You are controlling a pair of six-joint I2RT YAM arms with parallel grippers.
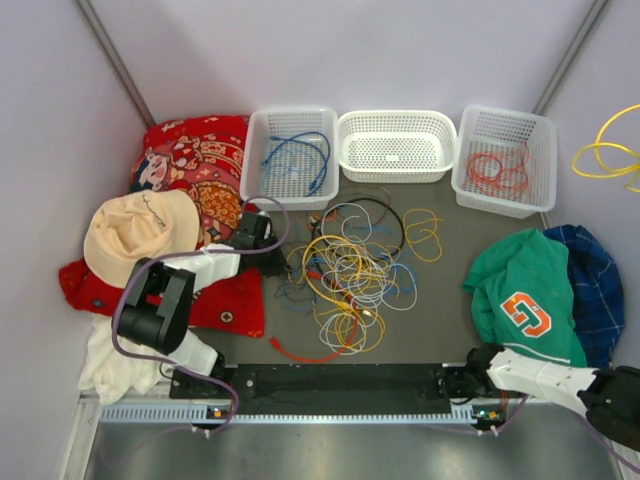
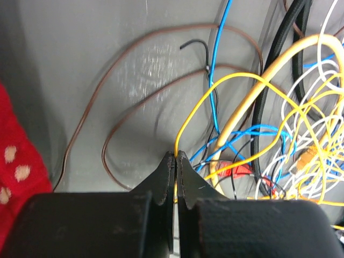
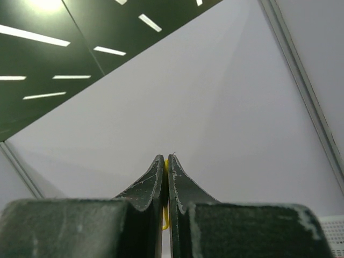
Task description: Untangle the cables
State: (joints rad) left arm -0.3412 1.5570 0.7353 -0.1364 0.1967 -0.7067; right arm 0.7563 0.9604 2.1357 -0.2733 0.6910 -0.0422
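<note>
A tangled pile of cables (image 1: 345,265) in yellow, white, blue and black lies mid-table, with a red-orange cable (image 1: 305,355) at its near edge. My left gripper (image 1: 275,255) is at the pile's left side. In the left wrist view it (image 2: 176,155) is shut on a thin yellow cable (image 2: 185,121) that loops off into the tangle (image 2: 290,134). My right gripper (image 3: 166,157) is out of the top view. It points up at the wall and is shut on a yellow cable (image 3: 165,217). A yellow loop (image 1: 605,150) hangs in the air at the right edge.
Three white baskets stand at the back: the left one (image 1: 256,160) holds a blue cable, the middle one (image 1: 395,172) shows nothing inside, the right one (image 1: 470,180) holds an orange cable. A red patterned cloth (image 1: 195,160) and hat (image 1: 140,230) lie left. A green shirt (image 1: 520,290) lies right.
</note>
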